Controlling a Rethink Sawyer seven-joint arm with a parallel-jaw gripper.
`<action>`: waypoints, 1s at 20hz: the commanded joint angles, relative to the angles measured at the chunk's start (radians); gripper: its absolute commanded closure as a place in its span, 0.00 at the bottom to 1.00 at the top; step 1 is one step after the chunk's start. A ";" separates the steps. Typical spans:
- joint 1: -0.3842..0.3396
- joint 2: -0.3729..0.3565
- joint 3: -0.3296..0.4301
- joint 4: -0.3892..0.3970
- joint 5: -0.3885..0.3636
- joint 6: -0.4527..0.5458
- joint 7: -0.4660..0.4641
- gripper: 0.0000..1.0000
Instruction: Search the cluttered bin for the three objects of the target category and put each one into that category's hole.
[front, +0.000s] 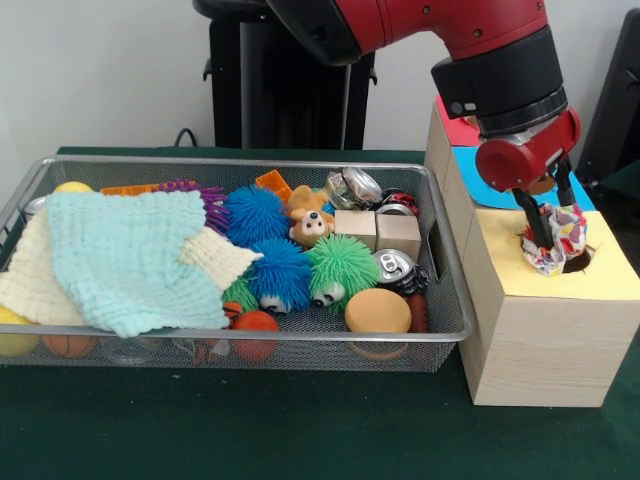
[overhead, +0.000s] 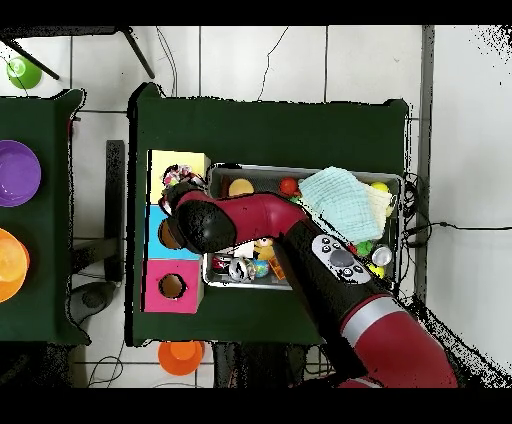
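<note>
1. The bench (front: 300, 430) carries a wire bin (front: 40, 180) and, just beside it, three wooden boxes with yellow, blue and red tops.
2. The arm (front: 450, 30) reaches down over the yellow box (front: 540, 340); in the overhead view it crosses the bin and hides much of what lies in it.
3. In the bin, a mint cloth (front: 130, 260) lies on a cream cloth (front: 40, 285), and together they cover the left half — any other bundle could be hidden beneath them, since none shows in the open.
4. The gripper (front: 545, 240) stands over the hole (front: 572, 262), its fingers pinching a patterned bundle (front: 560, 235), which sits at the hole's rim, partly on the yellow top.
5. Judgement: the bundle looks off-centre, towards the near-left edge of the hole. The step goes best if the gripper shifts it squarely over the opening and lowers it a little before the fingers let go — soft ruffles can catch on the rim and leave it perched.
6. The fingers should spread fully and lift straight up, so the cloth does not cling and ride back out.
</note>
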 joint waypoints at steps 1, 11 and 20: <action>-0.001 0.034 -0.002 0.065 -0.049 0.014 0.107 0.00; -0.003 -0.025 -0.003 0.079 -0.023 0.057 0.118 0.00; 0.049 -0.214 -0.064 0.086 0.049 0.243 0.146 0.00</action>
